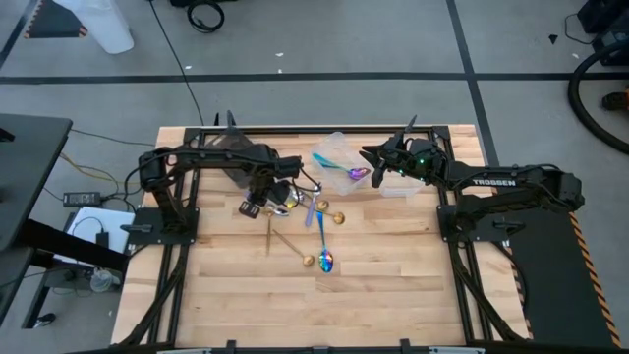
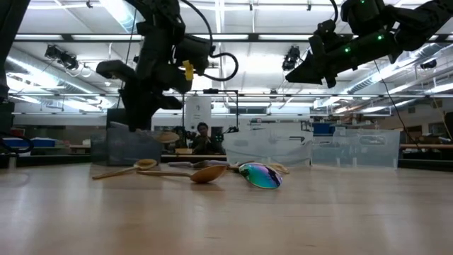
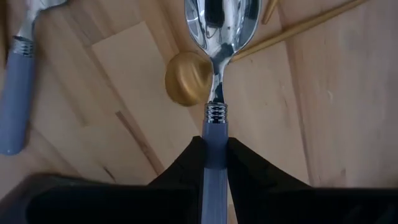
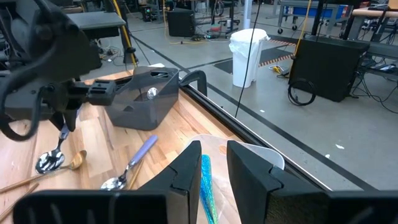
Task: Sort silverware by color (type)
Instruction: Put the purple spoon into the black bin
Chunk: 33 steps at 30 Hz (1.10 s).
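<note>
My left gripper (image 1: pixel 267 200) points down over the table's middle, shut on a silver spoon (image 3: pixel 221 25) with a lavender-blue handle. My right gripper (image 1: pixel 376 169) hovers over a clear tub (image 1: pixel 334 147) at the far side, part open above an iridescent spoon (image 1: pixel 354 174) with a teal handle. Loose on the wood lie gold spoons (image 1: pixel 334 216), an iridescent spoon (image 1: pixel 326 261) and another blue-handled silver spoon (image 4: pixel 134 165). My left gripper pinches the spoon's lavender-blue handle (image 3: pixel 215 134) between its two fingers, just behind the ribbed collar. The fingers come from above and the spoon lies nearly level across their tips. I cannot tell whether the bowl touches the table. My right gripper has nothing between its two fingers, which reach nearly level from the table's right. The teal-handled spoon lies below the fingers, inside the clear tub.
A dark tub (image 1: pixel 231 152) stands at the far left beside my left arm. A second clear tub (image 1: pixel 403 187) sits under my right arm. The near half of the table (image 1: pixel 393 295) is bare wood. People and benches show in the room beyond.
</note>
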Tool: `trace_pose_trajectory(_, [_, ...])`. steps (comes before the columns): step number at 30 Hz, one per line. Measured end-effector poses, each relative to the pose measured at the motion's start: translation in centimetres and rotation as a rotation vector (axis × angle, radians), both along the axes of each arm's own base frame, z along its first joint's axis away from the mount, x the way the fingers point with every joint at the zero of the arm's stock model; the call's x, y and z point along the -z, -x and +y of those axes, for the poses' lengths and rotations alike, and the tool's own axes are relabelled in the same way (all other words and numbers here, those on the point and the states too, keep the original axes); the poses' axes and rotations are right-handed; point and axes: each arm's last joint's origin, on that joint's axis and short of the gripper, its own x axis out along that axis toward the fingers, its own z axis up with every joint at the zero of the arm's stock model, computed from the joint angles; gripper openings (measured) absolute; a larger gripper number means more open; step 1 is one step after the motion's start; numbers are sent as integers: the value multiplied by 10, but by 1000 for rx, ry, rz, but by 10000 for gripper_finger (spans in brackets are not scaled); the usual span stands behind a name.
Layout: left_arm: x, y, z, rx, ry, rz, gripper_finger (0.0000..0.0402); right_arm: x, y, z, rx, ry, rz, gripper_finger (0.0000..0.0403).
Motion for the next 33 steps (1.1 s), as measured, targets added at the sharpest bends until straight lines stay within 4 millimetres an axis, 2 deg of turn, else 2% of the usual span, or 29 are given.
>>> trace_pose_trajectory(9, [-44,-14,10,-35,-38,-87,55,0,0,0,0,0,0,87])
trace_pose_trajectory(13, [-57,-15,17,-52,-58,-111,55,1,0,0,-1,2,9,87])
trace_pose_trajectory(23, [-81,13,41,-127,-178,-80,55,3,1,0,2,18,48,87])
trace_pose_trajectory(33, [-108,49,70,-274,-225,-159,55,3,1,0,3,13,42,87])
